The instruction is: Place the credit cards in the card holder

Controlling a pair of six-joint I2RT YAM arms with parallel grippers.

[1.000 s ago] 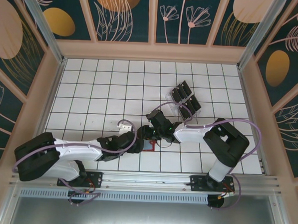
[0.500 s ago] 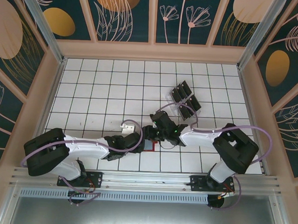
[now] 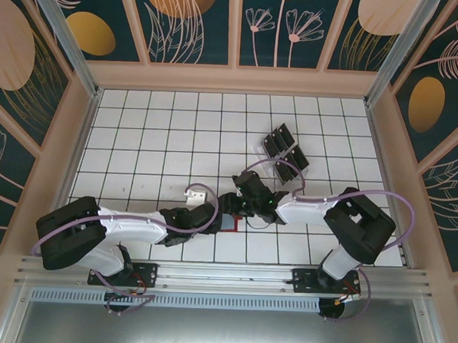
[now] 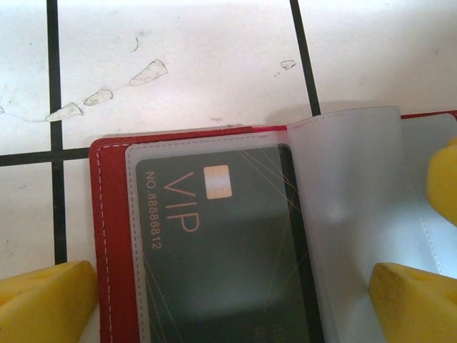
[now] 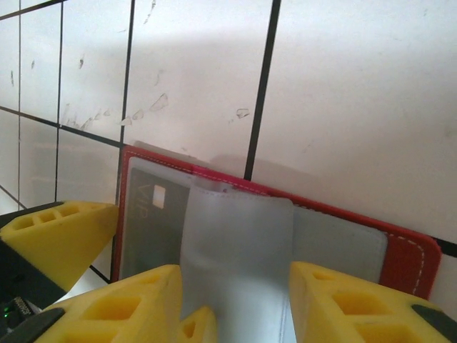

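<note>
The card holder [image 4: 114, 236] is a red wallet lying open on the white tiles. A black VIP credit card [image 4: 221, 243] sits in its left clear pocket. A translucent inner sleeve [image 4: 357, 193] stands curled up from the middle. My left gripper [image 4: 228, 304] is open, its yellow fingers [image 4: 43, 300] straddling the wallet's near edge. My right gripper [image 5: 235, 307] is part open with the lifted sleeve [image 5: 243, 250] beyond its fingers. In the top view both grippers, left [image 3: 216, 212] and right [image 3: 239, 206], meet over the card holder [image 3: 230, 224]. More black credit cards [image 3: 284, 150] stand behind the right arm.
The spare cards sit in a clear slotted tray [image 3: 265, 162] behind the right arm. Raised wooden walls [image 3: 85, 133] fence the tiled table. The right gripper's finger [image 4: 444, 179] shows beside the sleeve in the left wrist view. The left gripper's finger [image 5: 61, 239] shows at the left of the right wrist view.
The left arm has reached right to the wallet and the right arm's elbow has swung outward. Over the last half second both grippers have barely moved.
</note>
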